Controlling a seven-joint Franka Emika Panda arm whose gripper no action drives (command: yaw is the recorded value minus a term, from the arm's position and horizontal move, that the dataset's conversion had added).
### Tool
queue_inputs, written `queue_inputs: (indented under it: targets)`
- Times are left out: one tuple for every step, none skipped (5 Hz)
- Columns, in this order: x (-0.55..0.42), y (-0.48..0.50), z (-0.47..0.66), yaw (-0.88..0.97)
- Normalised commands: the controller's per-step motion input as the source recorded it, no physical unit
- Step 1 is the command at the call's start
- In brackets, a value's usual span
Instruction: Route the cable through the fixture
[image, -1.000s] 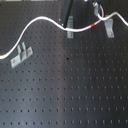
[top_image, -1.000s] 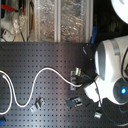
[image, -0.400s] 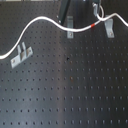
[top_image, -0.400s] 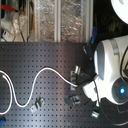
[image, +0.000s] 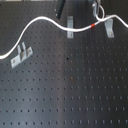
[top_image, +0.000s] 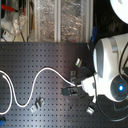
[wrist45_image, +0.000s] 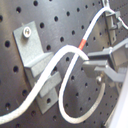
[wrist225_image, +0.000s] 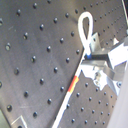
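**Cable.** The cable (image: 40, 20) runs in a long wave across the tabletop (image: 65, 95). It enters from the edge at the first exterior view's left, and its red band (image: 95, 23) lies near the edge at the first exterior view's top. Just past the band, the cable passes the head of the fixture (image: 109, 28), the slanted clip by the first exterior view's top right corner. It appears to touch or overlie the fixture there and is not seen seated in the slot.

**Tool.** The tool (wrist225_image: 91, 58) appears narrowly closed on the cable just beside a tight loop (wrist225_image: 86, 20) (judged from both wrist views).

**Step in hand.** In my judgement this is mid-routing: the cable is gripped and carried close to the fixture, but not yet threaded. The next move calls for lowering the held section in line with the slot while keeping the loop from snagging on the clip's head.

**Other items.** The cable also crosses an upright clip (image: 70, 23), and a twin-pronged bracket (image: 21, 54) stands beside its run near the edge at the first exterior view's left.

**Not determinable.**
- The tool is cut off at the top of the first exterior view.
- The robot body (top_image: 111, 70) hides the fixture area in the second exterior view.
- It is not certain which clip fills the first wrist view.
- One cable end is not in view.
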Motion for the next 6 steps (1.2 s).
queue_inputs:
  targets:
    - [-0.114,0.027,0.09,0.86]
    - [-0.044,0.015,0.17,0.99]
    - [-0.023,-0.004,0.00,0.00]
    - [-0.230,-0.302,0.01,-0.21]
    - [0.000,0.000,0.01,0.00]
    - [-0.214,0.106,0.14,0.54]
